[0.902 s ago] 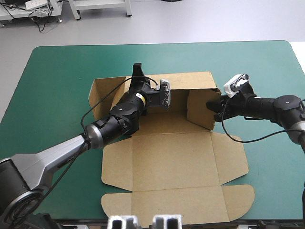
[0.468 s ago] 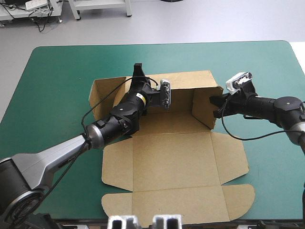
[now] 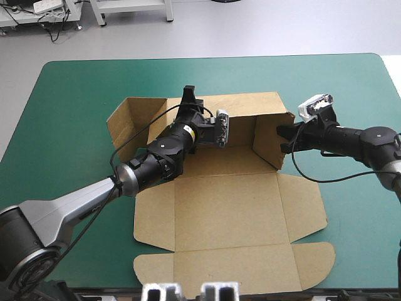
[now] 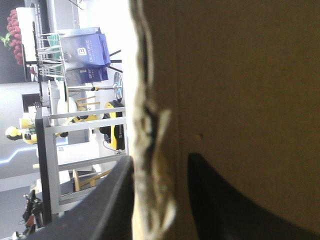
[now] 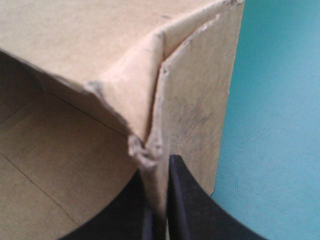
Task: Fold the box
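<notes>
The brown box (image 3: 225, 213) lies in the middle of the teal-green cover (image 3: 69, 113), its lid panel and flaps flat toward the near edge. Its back wall (image 3: 250, 105) and right wall (image 3: 266, 141) stand raised, and the left side flap (image 3: 128, 122) leans outward. My left gripper (image 3: 190, 100) reaches over the tray floor and is open around the back wall's top edge; in the left wrist view the board (image 4: 240, 75) sits between the black fingers of my left gripper (image 4: 157, 160). My right gripper (image 3: 283, 137) is shut on the right wall's outer corner, where the board (image 5: 75, 40) fills the right wrist view above my right gripper (image 5: 160, 185).
Bare teal-green cover (image 5: 275, 125) lies right of the box and beyond it up to the table's far edge (image 3: 213, 58). The rounded lid flaps (image 3: 313, 257) reach close to the near edge. A wide strip of cover runs along the left side.
My left gripper has shifted a little to the right along the back wall, and the left side flap has swung outward. The right wall now stands more upright in my right gripper.
</notes>
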### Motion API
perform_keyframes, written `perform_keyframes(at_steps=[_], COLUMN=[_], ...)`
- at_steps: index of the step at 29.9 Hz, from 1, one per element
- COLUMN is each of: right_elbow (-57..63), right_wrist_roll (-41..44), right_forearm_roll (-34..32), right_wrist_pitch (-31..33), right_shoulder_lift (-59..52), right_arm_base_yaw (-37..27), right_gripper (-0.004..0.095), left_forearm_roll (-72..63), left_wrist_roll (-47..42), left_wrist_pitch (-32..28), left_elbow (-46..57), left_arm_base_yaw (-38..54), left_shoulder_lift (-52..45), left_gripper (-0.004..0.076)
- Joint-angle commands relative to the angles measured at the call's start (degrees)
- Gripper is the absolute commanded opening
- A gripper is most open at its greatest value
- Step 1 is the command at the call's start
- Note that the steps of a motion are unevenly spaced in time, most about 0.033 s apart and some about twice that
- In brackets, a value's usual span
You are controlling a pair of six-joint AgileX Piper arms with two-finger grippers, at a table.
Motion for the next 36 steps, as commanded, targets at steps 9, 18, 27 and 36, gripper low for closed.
perform_keyframes(at_steps=[9, 18, 27, 36], right_elbow=[-1.03, -1.03, -2.33, -12.26], right_wrist_roll=[1.61, 3.90, 8.06, 24.49], right_forearm_roll=[-0.43, -2.24, -1.91, -6.11], right_wrist_pitch=[1.40, 0.72, 1.79, -3.69], right_shoulder_lift=[-1.85, -1.85, -2.10, -3.15], right_arm_base_yaw=[-0.02, -0.02, 0.51, 9.69], right_gripper=[-0.0003, -0.0003, -0.0001, -0.0001], left_forearm_roll=[0.82, 1.71, 5.95, 9.33], left_wrist_roll=[-17.39, -17.39, -25.41, -36.25], left_wrist_pitch=[1.93, 13.33, 14.43, 18.00], left_elbow=[-1.35, -1.35, -1.35, -1.35], left_arm_base_yaw=[-3.39, -13.35, -12.31, 5.74], left_shoulder_lift=[-4.42, -9.98, -16.65, -19.66], left_gripper=[0.0372, 0.0365, 0.0365, 0.0200])
